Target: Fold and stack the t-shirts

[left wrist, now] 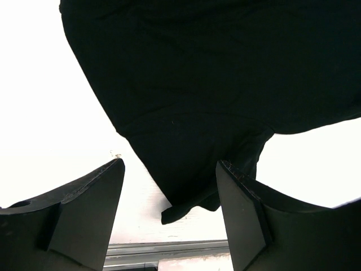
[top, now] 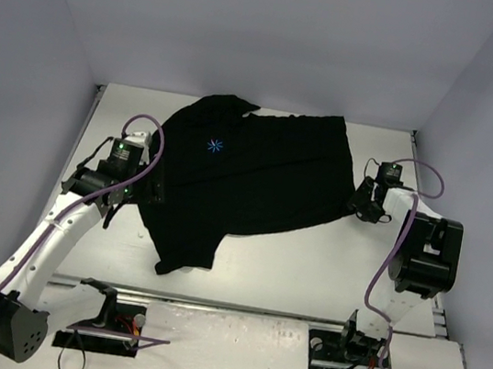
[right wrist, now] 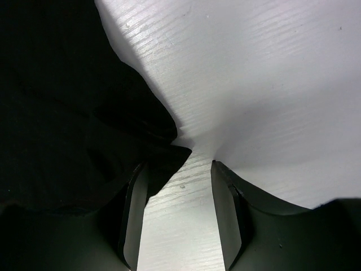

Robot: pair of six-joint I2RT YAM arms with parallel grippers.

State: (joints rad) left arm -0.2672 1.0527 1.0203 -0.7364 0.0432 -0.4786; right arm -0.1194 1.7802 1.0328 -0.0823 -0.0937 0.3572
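One black t-shirt lies spread on the white table, its light-blue star logo facing up. My left gripper is above the shirt's left edge. In the left wrist view it is open, with the shirt's sleeve lying on the table well below the fingers. My right gripper is at the shirt's right edge. In the right wrist view it is open over bare table, and a point of the shirt's cloth reaches the tip of its left finger without being pinched.
Grey walls close the table on the back and both sides. A metal rail runs along the near edge by the two arm bases, and shows in the left wrist view as a rail.
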